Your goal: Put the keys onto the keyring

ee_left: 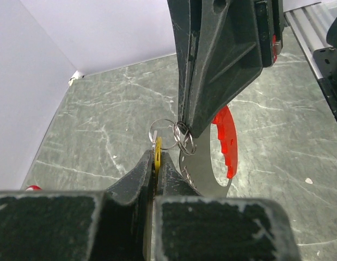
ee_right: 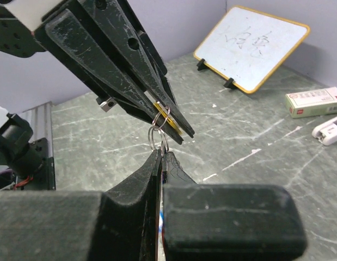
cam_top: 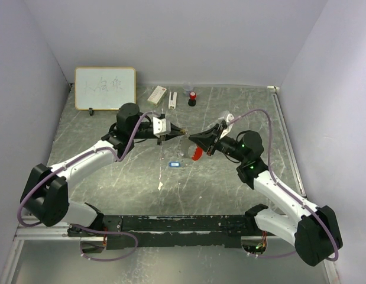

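My left gripper (ee_left: 155, 155) is shut on the tan-gold key (ee_left: 157, 154), whose yellow edge shows between the pads. A small silvery ring (ee_left: 162, 134) hangs from that key's head. My right gripper (ee_right: 161, 154) is shut on the keyring (ee_right: 159, 138), pinching its thin wire rings just below the left fingers (ee_right: 130, 81). The keyring's red tag (ee_left: 225, 138) dangles under the right fingers (ee_left: 222, 65). In the top view the two grippers (cam_top: 181, 131) (cam_top: 193, 138) meet tip to tip above mid-table, the red tag (cam_top: 197, 154) below them. The blue key (cam_top: 175, 164) lies loose on the table.
A whiteboard (cam_top: 105, 87) leans on the back wall at the left. A white box (cam_top: 157, 93), a white clip-like piece (cam_top: 172, 99) and a small red-and-black cylinder (cam_top: 192, 98) sit along the back. Walls close in the table on three sides.
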`<state>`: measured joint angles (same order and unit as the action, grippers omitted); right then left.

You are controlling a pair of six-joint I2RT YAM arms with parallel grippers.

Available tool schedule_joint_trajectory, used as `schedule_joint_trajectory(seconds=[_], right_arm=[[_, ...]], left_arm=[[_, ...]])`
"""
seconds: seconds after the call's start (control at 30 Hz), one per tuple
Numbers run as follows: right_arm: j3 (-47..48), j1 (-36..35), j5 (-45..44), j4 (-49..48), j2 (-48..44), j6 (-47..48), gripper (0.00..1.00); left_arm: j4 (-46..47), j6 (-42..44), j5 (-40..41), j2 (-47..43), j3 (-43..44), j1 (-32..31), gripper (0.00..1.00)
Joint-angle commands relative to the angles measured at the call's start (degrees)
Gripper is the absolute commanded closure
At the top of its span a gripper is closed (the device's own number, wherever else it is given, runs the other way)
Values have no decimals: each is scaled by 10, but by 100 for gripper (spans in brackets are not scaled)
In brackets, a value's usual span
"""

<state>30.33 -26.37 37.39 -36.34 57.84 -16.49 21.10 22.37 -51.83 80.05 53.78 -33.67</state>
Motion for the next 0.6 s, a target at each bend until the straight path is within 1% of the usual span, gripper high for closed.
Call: schedule_joint_trajectory(seconds=[0.0,0.17,0.33,0.57], right_arm=[[37,0,-23,86,-7,42,100],[80,-1,-29,158,4,70,100],[123,-3,-40,236,21,103,100],[146,-11,-47,278,35,129,100]], left_arm=[[-30,36,51,7,35,-16,93],[-77,68,92,21,58,-39,93],[-96,75,104,31,72,-46,93],[-123,82,119,41,93,-51,93]])
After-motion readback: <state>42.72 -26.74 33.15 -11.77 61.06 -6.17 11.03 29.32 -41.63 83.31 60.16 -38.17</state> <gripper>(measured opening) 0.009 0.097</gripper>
